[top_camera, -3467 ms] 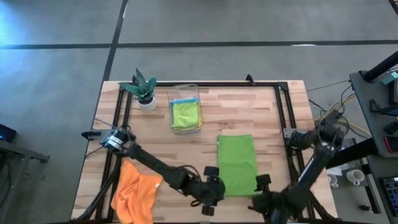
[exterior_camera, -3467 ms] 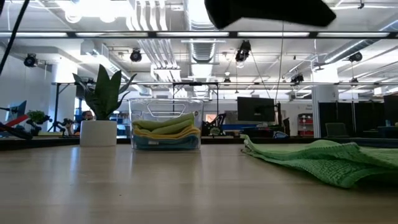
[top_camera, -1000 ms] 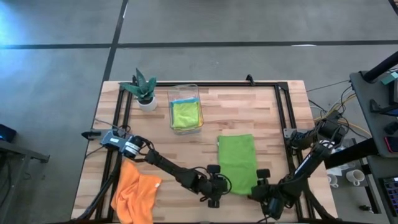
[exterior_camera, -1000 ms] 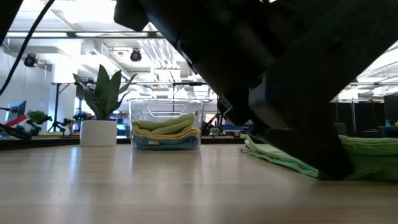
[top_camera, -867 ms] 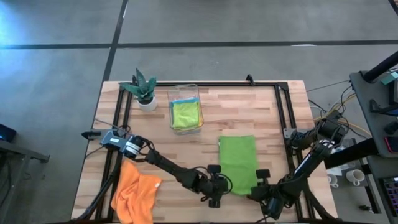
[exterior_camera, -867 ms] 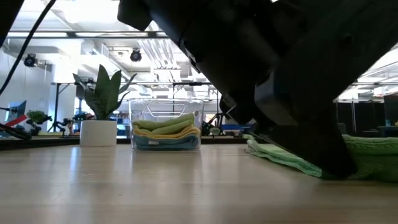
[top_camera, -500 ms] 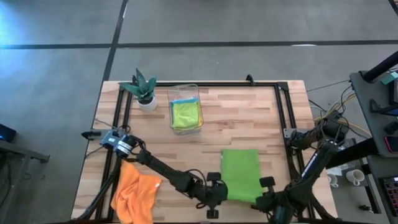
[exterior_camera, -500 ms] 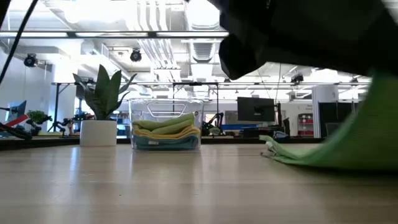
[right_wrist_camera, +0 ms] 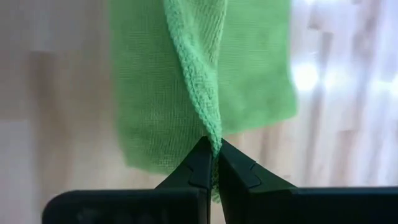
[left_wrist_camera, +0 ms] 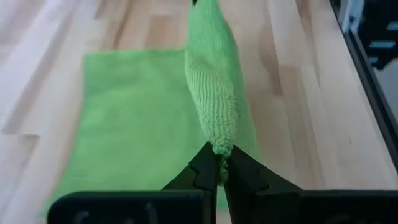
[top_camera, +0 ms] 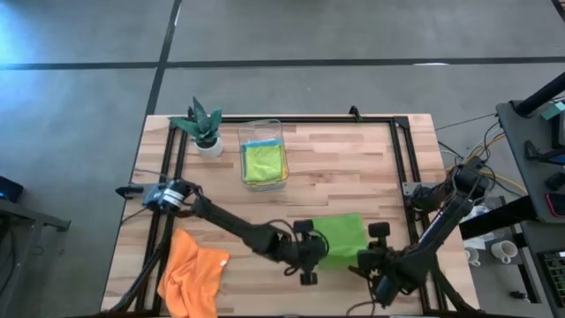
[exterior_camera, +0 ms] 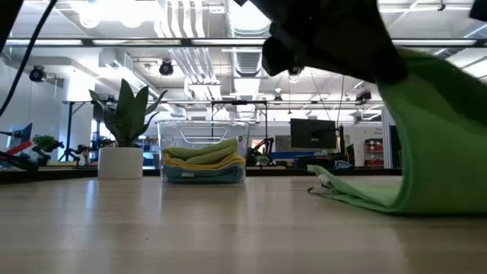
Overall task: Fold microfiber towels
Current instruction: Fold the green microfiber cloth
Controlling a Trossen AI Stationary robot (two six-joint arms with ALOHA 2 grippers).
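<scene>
A crumpled orange microfiber towel (top_camera: 192, 276) lay at the table's front left corner. Near the front edge, the left gripper (top_camera: 311, 253) and the right gripper (top_camera: 369, 259) each pinched a near corner of the lime-green microfiber towel (top_camera: 341, 235) (lifted, curling over itself)

Overhead, table-level, two wrist cameras
</scene>
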